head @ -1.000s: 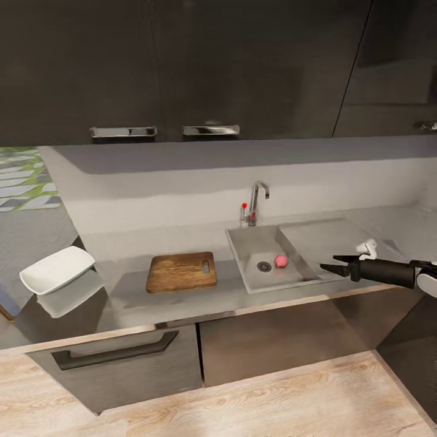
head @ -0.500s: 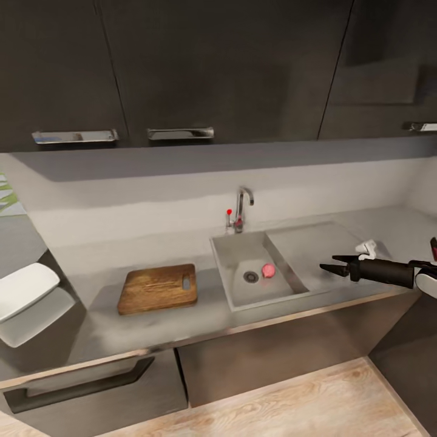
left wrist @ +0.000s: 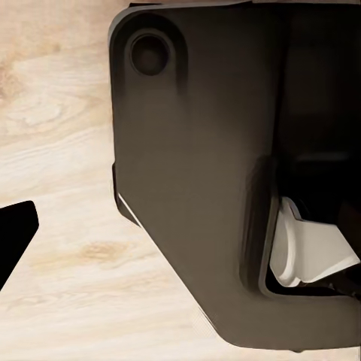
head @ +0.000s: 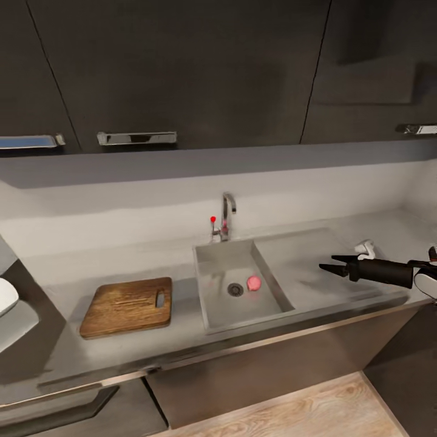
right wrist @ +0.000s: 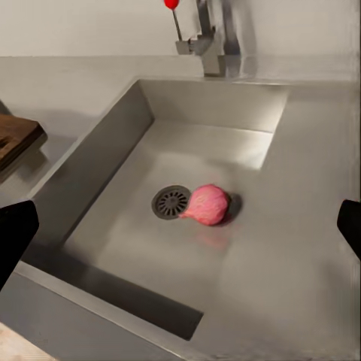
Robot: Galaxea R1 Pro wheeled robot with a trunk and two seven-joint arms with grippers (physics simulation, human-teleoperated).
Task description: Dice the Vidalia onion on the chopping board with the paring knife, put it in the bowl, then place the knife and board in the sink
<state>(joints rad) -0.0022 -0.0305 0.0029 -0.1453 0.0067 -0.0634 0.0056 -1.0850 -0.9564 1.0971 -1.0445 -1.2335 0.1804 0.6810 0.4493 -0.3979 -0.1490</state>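
Camera has panned rightward; right end effector (head: 326, 263) hovers spread beside sink (head: 206, 291) holding onion (head: 254, 283).

The bowl (head: 5, 295) is cut by the head view's edge (a white sliver remains). In the right wrist view the chopping board (right wrist: 16, 141) shows one corner, the tap (right wrist: 214, 37) loses its top.

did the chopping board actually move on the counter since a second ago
No. The chopping board sits as far from the sink as before; both slid left in the head view together, so the camera moved.
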